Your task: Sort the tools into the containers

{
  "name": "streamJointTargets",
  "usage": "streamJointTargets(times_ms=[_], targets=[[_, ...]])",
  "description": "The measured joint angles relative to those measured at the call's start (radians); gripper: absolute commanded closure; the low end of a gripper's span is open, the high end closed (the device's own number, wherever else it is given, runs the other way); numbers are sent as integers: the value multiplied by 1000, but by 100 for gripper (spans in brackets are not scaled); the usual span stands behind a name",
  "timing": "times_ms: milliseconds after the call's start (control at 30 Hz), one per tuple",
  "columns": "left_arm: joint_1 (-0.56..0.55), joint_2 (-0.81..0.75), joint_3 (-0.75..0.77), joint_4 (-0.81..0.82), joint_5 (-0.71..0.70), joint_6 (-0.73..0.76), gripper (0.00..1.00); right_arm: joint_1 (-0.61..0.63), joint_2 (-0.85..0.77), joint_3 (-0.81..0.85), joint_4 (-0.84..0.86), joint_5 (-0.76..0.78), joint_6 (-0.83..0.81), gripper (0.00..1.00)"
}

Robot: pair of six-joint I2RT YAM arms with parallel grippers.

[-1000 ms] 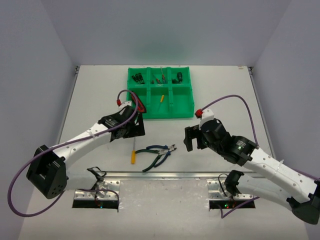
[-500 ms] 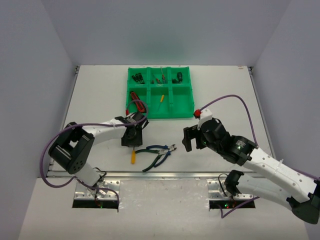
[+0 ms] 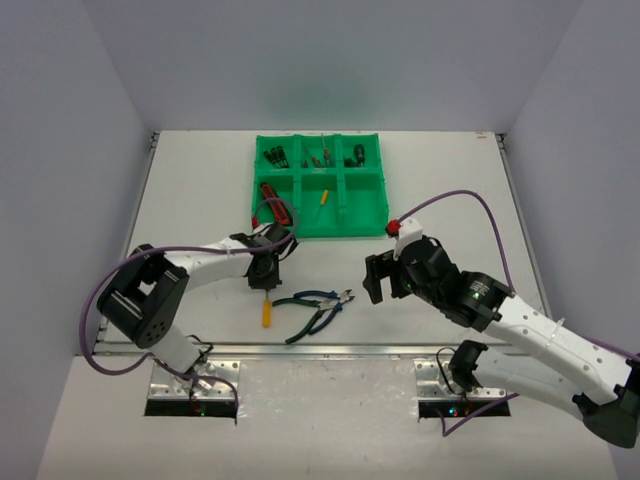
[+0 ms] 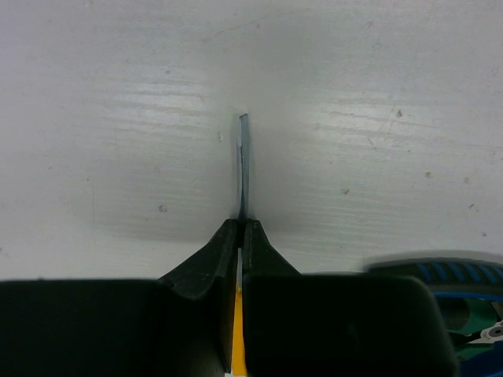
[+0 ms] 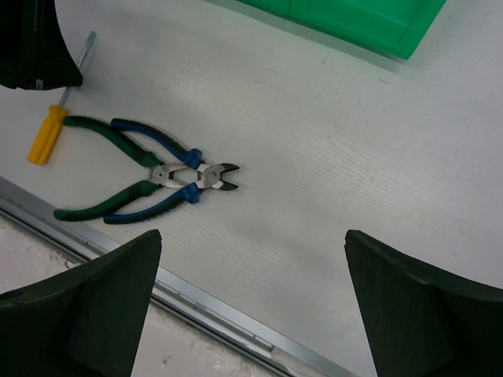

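The yellow-handled screwdriver (image 3: 266,313) lies on the table with its handle toward the near edge. My left gripper (image 3: 262,283) is shut on its metal shaft; in the left wrist view the blade (image 4: 243,161) sticks out past the closed gripper (image 4: 240,224). The blue-and-green pliers (image 3: 315,303) lie just right of it, untouched, also seen as pliers (image 5: 145,174) in the right wrist view. My right gripper (image 3: 380,278) hangs open and empty right of the pliers, as the right wrist view of the gripper (image 5: 250,233) confirms. The green containers tray (image 3: 330,226) holds several tools.
A red-and-black utility knife (image 3: 271,191) lies in the tray's near-left compartment and a small yellow tool (image 3: 322,197) in the near-middle one. A metal rail (image 3: 320,349) runs along the table's near edge. The tray's corner (image 5: 354,20) shows in the right wrist view.
The left arm left a utility knife in the tray, drew back to the screwdriver and closed its jaws on the shaft. The right arm has barely moved.
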Motion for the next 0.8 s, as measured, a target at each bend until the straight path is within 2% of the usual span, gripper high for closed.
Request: streamJointTargets(times_ms=[133,267,467,633,800], targets=[[0,-57,-4,-45,-34,-3,100,0,6,0,5,-9,0,1],[0,-212,9,-74,-67,-1,100,0,6,0,5,-9,0,1],[-2,-387,79,-2,-40,63,100,0,6,0,9,0,4,1],[-2,-318,212,130,7,174,100,0,-18,0,11,43,20,1],[-2,-87,434,297,39,302,100,0,-74,0,10,71,30,1]])
